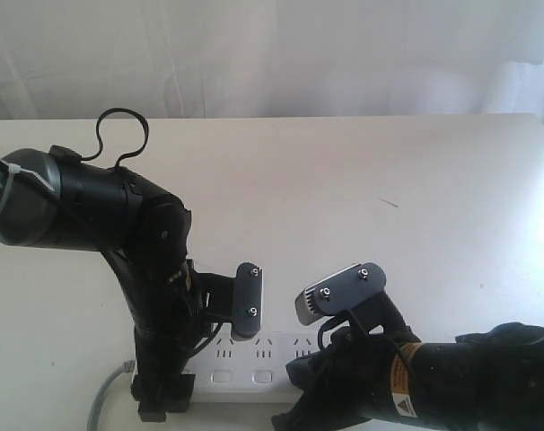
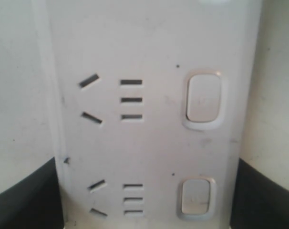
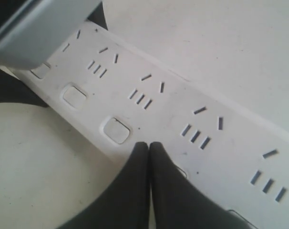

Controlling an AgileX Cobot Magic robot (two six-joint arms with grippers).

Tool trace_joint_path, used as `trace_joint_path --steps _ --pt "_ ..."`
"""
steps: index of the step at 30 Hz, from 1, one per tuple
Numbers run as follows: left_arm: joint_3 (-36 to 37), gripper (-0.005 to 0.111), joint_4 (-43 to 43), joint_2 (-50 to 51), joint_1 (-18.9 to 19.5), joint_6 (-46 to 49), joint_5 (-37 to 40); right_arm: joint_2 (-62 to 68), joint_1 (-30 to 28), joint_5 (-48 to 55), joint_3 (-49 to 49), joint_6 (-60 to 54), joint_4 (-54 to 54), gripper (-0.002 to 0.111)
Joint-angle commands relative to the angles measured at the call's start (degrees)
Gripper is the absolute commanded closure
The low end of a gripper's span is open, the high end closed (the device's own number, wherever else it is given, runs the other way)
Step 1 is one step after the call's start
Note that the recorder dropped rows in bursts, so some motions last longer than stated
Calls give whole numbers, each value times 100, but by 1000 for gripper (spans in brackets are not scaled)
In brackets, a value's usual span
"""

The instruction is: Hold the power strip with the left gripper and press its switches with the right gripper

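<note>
The white power strip lies along the table's near edge. My left gripper is shut on it, one black finger against each long side. The left wrist view shows two switches between those fingers. My right gripper is shut, with nothing between its two black fingers. Its tips rest on the power strip in the row of switches, just past one and partly covering the one beside it. In the exterior view the right arm hides its own fingertips.
A grey cord leaves the strip's left end. The pale table stretches back to a white curtain. A grey casing hangs over the strip's far part in the right wrist view.
</note>
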Motion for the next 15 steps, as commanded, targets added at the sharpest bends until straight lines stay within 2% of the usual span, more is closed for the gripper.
trace_joint_path --steps 1,6,15 --pt "187 107 -104 283 11 -212 186 7 -1 146 26 -239 264 108" --pt "187 107 -104 283 11 -305 186 30 -1 278 26 -754 962 108" --pt "187 107 -61 283 11 -317 162 40 -1 450 26 -773 989 108"
